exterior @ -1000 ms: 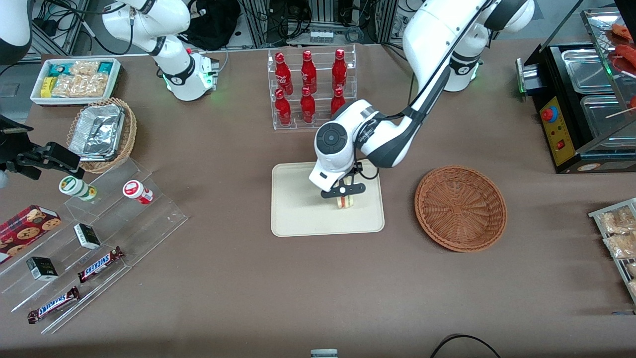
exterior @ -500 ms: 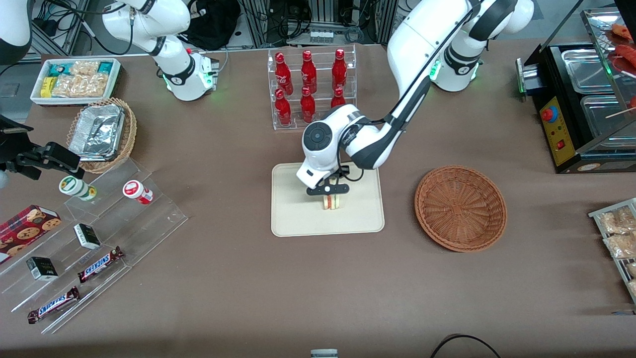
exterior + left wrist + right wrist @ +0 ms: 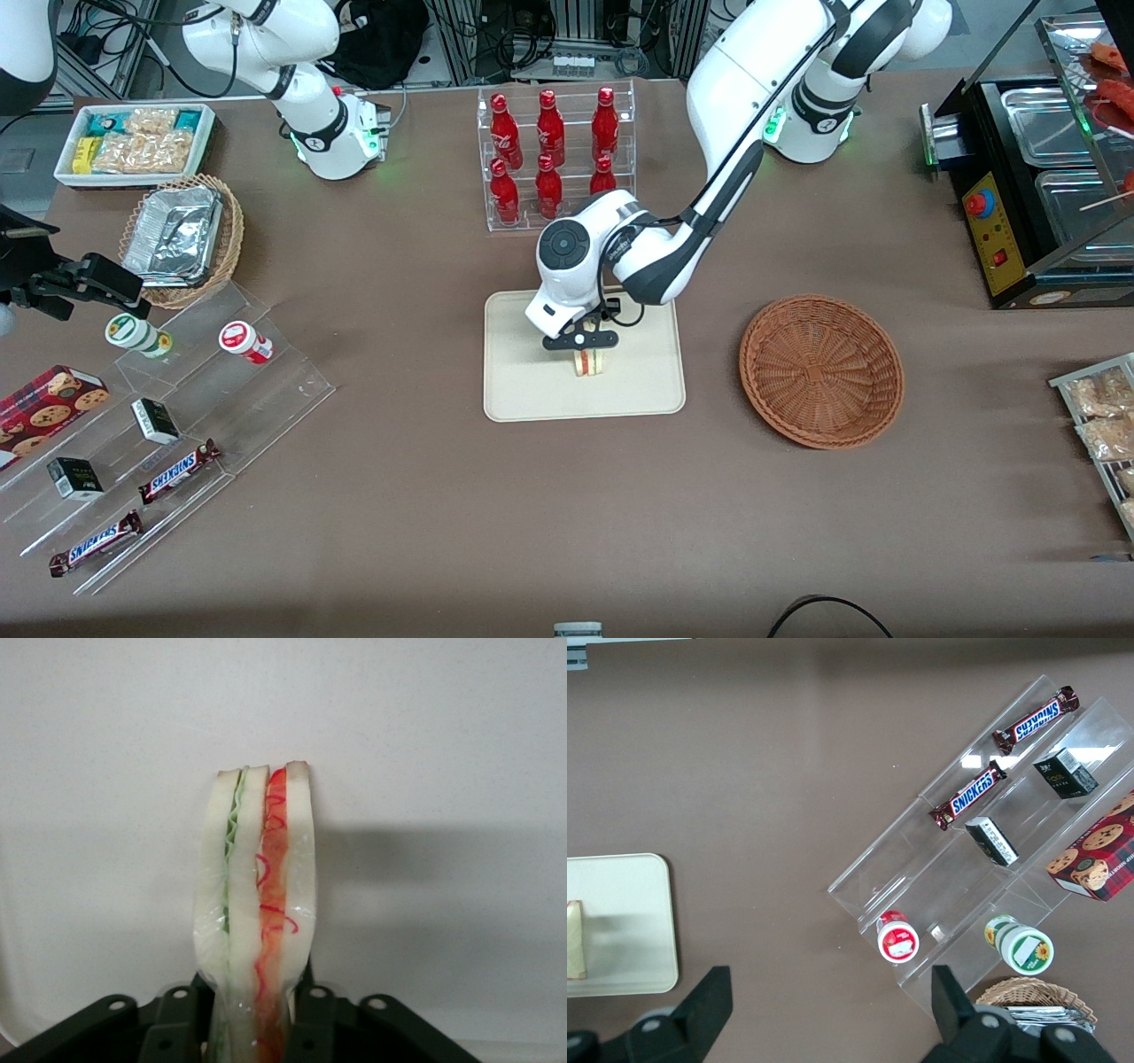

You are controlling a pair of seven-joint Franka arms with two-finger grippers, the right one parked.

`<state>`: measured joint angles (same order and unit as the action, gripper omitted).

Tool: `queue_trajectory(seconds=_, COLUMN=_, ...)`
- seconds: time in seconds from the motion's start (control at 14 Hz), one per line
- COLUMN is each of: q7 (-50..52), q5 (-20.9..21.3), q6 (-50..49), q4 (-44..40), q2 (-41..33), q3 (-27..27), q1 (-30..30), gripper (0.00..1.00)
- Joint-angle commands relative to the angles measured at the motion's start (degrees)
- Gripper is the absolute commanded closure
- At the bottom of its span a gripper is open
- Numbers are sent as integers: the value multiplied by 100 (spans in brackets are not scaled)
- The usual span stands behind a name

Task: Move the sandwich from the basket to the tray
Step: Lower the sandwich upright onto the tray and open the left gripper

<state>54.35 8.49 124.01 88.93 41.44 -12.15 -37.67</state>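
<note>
While your left arm reached out over the table (image 3: 425, 496), its hand (image 3: 588, 354) sat low above the middle of the tray (image 3: 523, 390), clamped on the sandwich (image 3: 591, 362). In the wrist view you could see the two dark fingers (image 3: 319, 1019) pressing the wedge (image 3: 259, 904) from both sides near its base, with the pale bread slices standing on edge and the green layer and red layer running between them. The cream surface of the tray (image 3: 443, 744) filled the background there, and a soft shadow of the sandwich fell across it. Whether the sandwich's lower edge was already touching the tray or just above it, you could not quite tell from these views. From the parked arm's wrist camera, one end of the sandwich (image 3: 575, 939) showed over the tray (image 3: 629, 921).

The basket (image 3: 821, 370) lay on the table toward the working arm's end, well apart from the tray, with nothing in it. The rack of red bottles (image 3: 554, 155) stood farther from the front camera than the tray. Toward the parked arm's end, clear stepped shelves (image 3: 177, 416) carried Snickers bars (image 3: 177, 470) and small jars (image 3: 245, 342).
</note>
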Motion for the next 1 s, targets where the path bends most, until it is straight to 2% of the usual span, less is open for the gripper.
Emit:
queue_trajectory(seconds=0.0, q7=76, q5=57, q6=-52, q4=-95, q2=-170, q3=72, q1=-57, gripper=0)
queue_trajectory(seconds=0.29, q7=278, q5=13, q6=-1192, q4=-34, q2=-1083, q3=98, q1=-4, gripper=0)
queue_trajectory(seconds=0.79, q7=120, q5=-49, q6=-2001, q4=1161, q2=-3413, q3=90, q1=1154, gripper=0)
queue_trajectory(seconds=0.93, q7=-430, q5=-407, q6=-2432, q4=1162, q2=-3800, q3=98, q1=1628, gripper=0)
